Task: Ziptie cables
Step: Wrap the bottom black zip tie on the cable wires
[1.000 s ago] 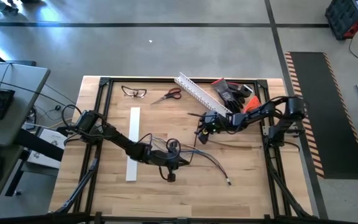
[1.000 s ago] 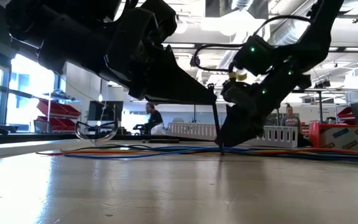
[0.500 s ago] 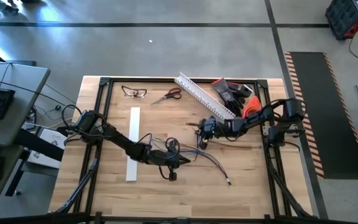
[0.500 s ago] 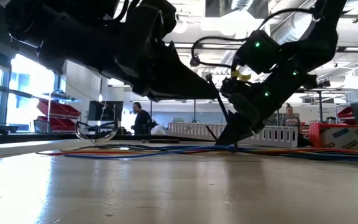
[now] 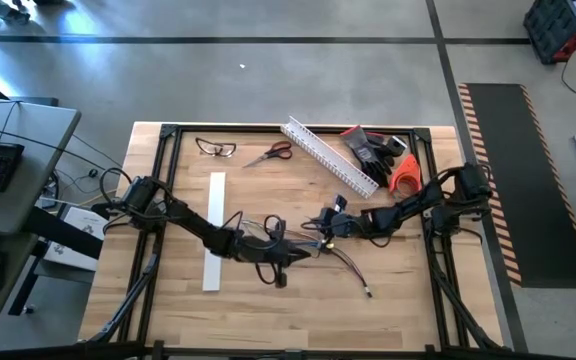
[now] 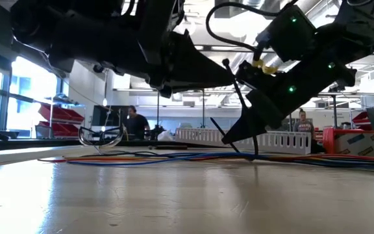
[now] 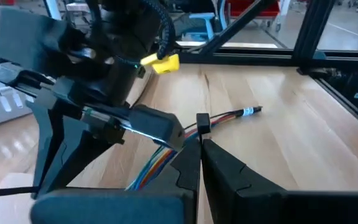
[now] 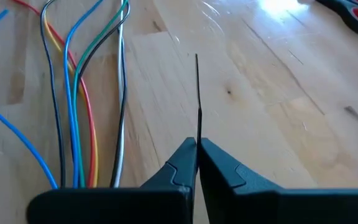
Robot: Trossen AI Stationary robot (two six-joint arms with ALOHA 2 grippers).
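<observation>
Now, from left to right across the table:
White strip: one flat white strip (image 5: 213,230) lies lengthwise on the wood; the left arm crosses over it.
Left gripper (image 5: 290,256): near the table's middle, clenched on the ziptie's head end, above the cables.
Cables: one loose bundle (image 8: 79,106) of thin wires, blue, red, yellow, green, black and white, fanned on the wood beside the right gripper; the far end (image 5: 366,291) trails toward the near edge.
Ziptie (image 8: 197,93): one thin dark strip, standing straight out from the right gripper's tips, just beside the wires and apart from them.
Right gripper (image 5: 320,228): close to the left one, fingers clamped together on the ziptie's end.
Far edge: one pair of safety glasses (image 5: 215,148), one pair of red-handled scissors (image 5: 270,153), one white slotted channel (image 5: 328,155) lying aslant, dark gloves and an orange object (image 5: 378,150), all well apart from both grippers.
Background: people (image 6: 134,123) stand in the room beyond.
</observation>
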